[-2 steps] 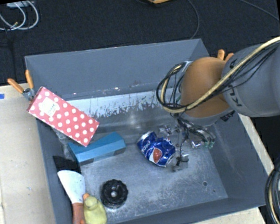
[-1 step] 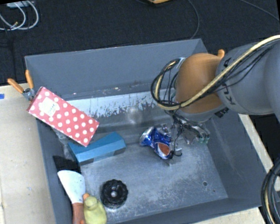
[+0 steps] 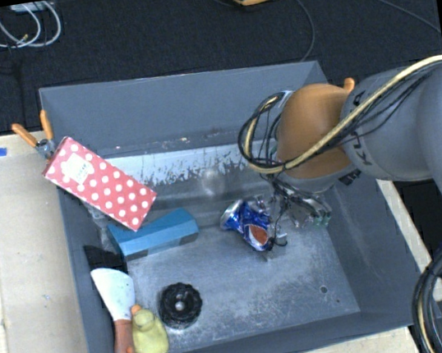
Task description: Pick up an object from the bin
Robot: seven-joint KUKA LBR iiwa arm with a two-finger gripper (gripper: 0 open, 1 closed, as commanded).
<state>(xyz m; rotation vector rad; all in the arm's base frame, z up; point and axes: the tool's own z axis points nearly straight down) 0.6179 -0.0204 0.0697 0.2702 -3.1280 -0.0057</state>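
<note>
The grey bin (image 3: pixel 186 110) is entered from 3 o'clock by the arm (image 3: pixel 412 124), whose orange-covered wrist hangs over the floor of the bin a little toward 2 o'clock of its middle. Against the wall at 10 o'clock a red box with white dots (image 3: pixel 99 182) is propped on a tilt. Just beneath it, at 9 o'clock, a blue block (image 3: pixel 153 233) lies flat. In the corner at 8 o'clock a black-bristled brush with a white middle and an orange-brown handle (image 3: pixel 116 292) is seen, with a small yellow figure (image 3: pixel 150 336) touching its handle and a black round knob (image 3: pixel 179 303) just beside that.

Near the middle of the bin, apart from the rest, lies a crushed blue drink can. The claw (image 3: pixel 278 229) is lowered at the can's 3 o'clock edge, touching it or very nearly. Whether the claw is spread or pressed together cannot be told.

The step in hand is judged to be the approach and grasp, the can resting on the floor and not yet lifted. A firm closing on the can is called for next, then a straight rise. Being bulky and dented, it may well slip out.
</note>
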